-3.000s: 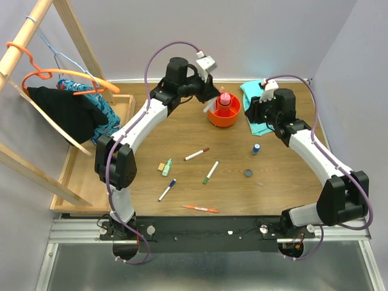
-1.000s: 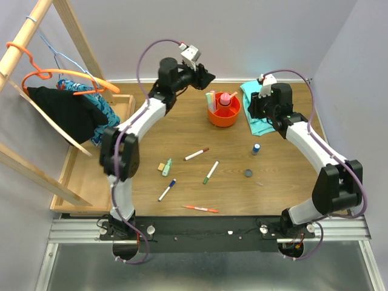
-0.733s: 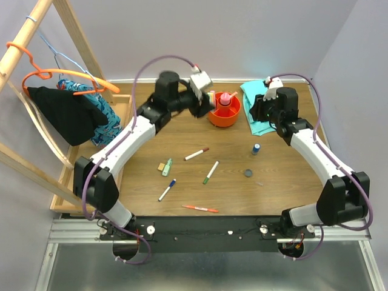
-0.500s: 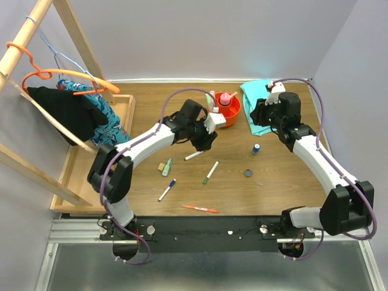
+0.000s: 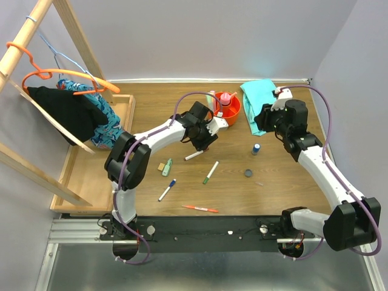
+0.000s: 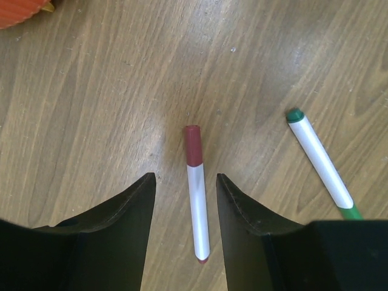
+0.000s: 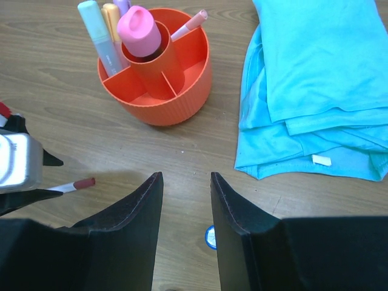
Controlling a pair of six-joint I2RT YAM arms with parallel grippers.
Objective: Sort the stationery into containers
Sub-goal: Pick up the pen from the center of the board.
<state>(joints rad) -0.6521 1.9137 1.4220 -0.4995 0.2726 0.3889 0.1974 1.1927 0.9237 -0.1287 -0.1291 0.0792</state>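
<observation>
1. Wooden table carries everything. Nearest your arm bases lies an orange pen.
2. Next back, all apart on bare wood: blue-capped marker, green-capped marker, dark disc.
3. Tan eraser sits just beside a green highlighter.
4. Your L gripper is spread wide w/ nothing held. Red-capped marker lies flat btwn its fingers, cap pointing away. Contact w/ the fingers: can't tell.
5. Your R gripper is likewise spread and empty, over bare wood, w/ the blue-capped bottle near it.
6. Orange tub stands further back. Pink glue bottle is in the centre cup, pastel highlighters in one outer compartment, pink pen in another.
7. Teal cloth lies beside the tub, not touching.
</observation>
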